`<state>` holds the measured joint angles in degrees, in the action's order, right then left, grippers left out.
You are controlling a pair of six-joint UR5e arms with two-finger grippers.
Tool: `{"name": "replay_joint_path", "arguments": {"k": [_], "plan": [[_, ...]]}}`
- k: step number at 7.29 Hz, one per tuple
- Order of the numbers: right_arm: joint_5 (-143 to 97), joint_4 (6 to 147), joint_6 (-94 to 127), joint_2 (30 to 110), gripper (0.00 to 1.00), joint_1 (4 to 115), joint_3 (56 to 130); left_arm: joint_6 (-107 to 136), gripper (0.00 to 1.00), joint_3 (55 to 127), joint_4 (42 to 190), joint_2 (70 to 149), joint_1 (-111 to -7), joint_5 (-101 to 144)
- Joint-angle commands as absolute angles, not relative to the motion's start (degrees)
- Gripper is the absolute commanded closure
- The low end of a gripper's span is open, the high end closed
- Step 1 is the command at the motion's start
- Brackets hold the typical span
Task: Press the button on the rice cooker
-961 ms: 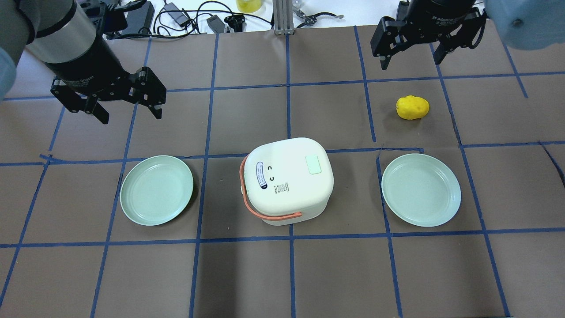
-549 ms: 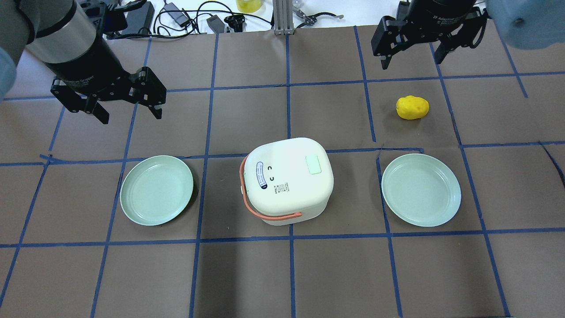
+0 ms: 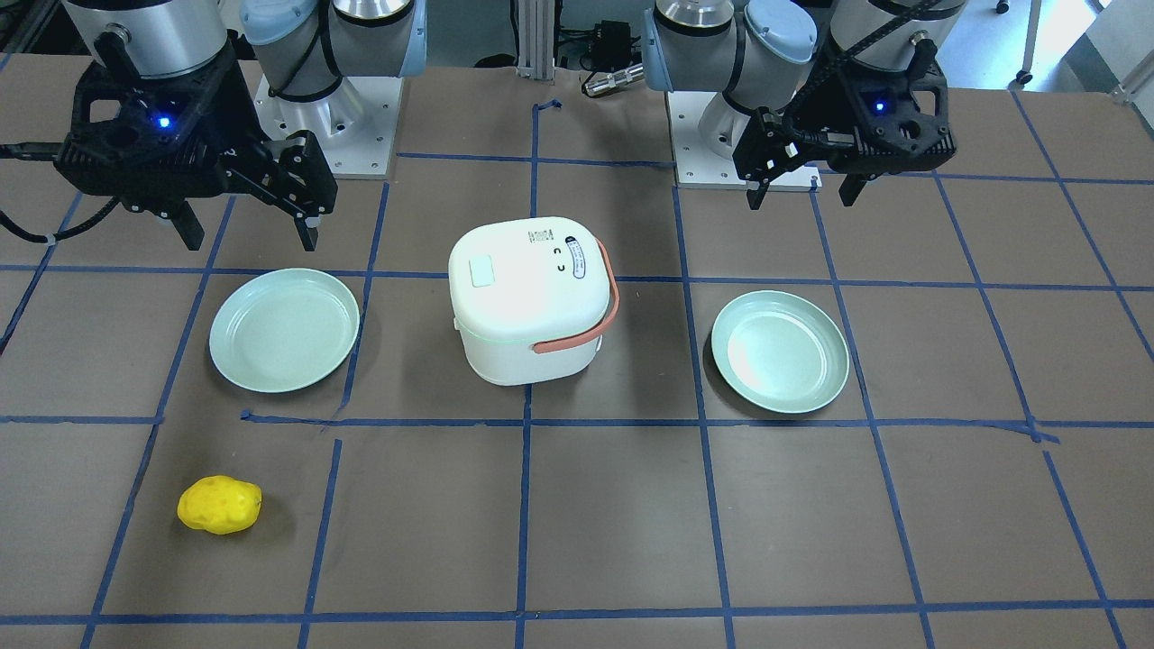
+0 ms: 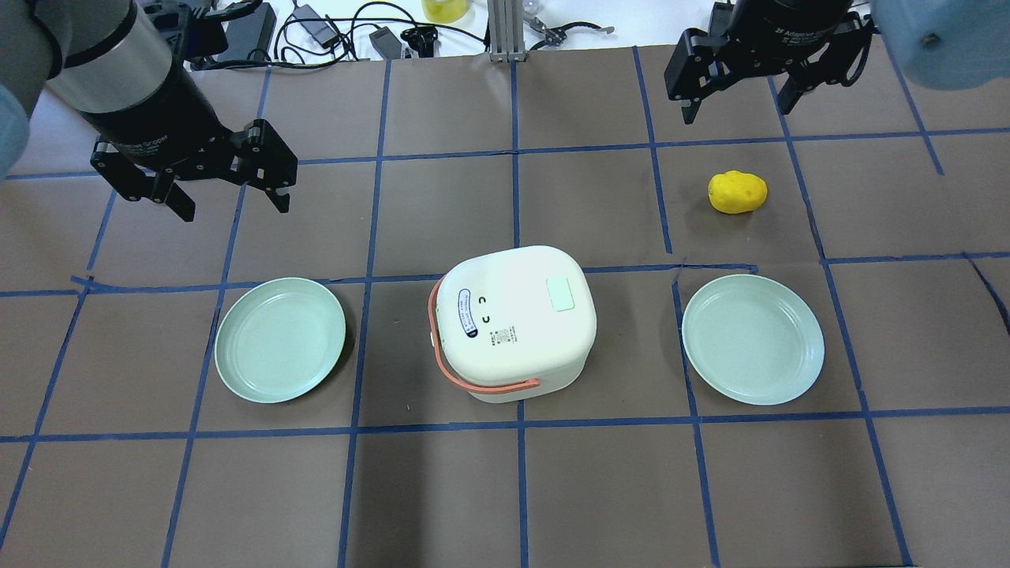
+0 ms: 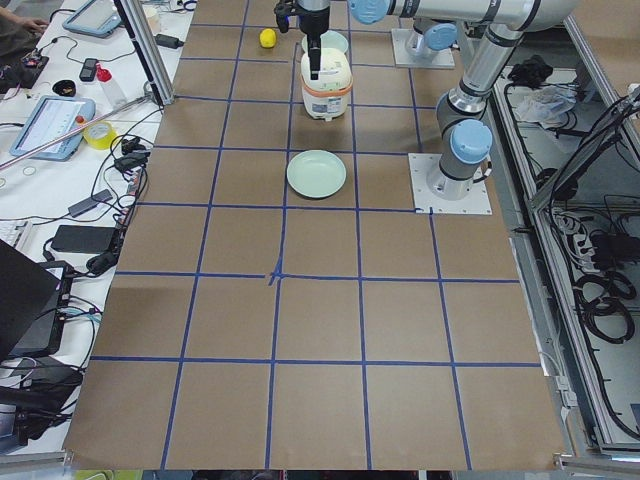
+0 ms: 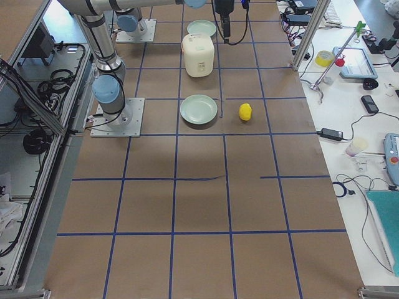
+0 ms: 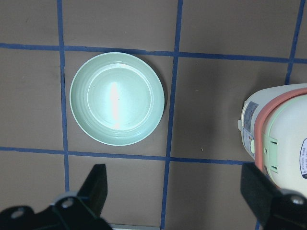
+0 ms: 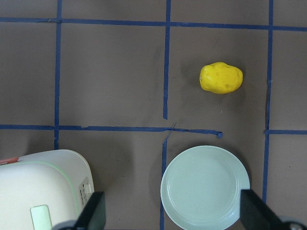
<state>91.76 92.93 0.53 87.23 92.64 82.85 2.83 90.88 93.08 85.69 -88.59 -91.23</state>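
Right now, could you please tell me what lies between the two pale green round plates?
The white plastic rice cooker with an orange handle stands there, lid shut, as the overhead view shows.

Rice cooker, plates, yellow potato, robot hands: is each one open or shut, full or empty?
rice cooker: lid shut, standing upright.
green button: on the lid, nothing touching it.
left plate: empty.
right plate: empty.
yellow potato: lying alone on the table.
left gripper: open, holding nothing.
right gripper: open, holding nothing.
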Motion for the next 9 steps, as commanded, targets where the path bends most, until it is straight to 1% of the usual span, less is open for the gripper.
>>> {"name": "replay_joint_path", "arguments": {"k": [1,4,5,6,7,8,9], "plan": [[91.76,92.90,0.53,87.28,0.00,92.64,82.88,2.81,0.00,90.88,93.08,85.69,-88.59,-91.23],[91.67,92.37,0.62,87.36,0.01,94.29,83.58,2.81,0.00,90.88,93.08,85.69,-88.59,-91.23],[91.67,92.37,0.96,87.36,0.11,96.13,85.15,2.90,0.00,90.88,93.08,85.69,-88.59,-91.23],[91.67,92.37,4.62,87.36,0.27,98.59,86.56,2.81,0.00,90.88,93.08,85.69,-88.59,-91.23],[91.76,92.29,10.49,87.19,0.62,102.01,87.88,2.90,0.00,90.88,93.08,85.69,-88.59,-91.23],[91.67,92.29,13.59,86.93,0.83,105.26,89.89,2.81,0.00,90.88,93.08,85.69,-88.59,-91.23],[91.58,93.16,16.32,86.66,0.91,107.47,92.70,2.81,0.00,90.88,93.08,85.69,-88.59,-91.23]]}}
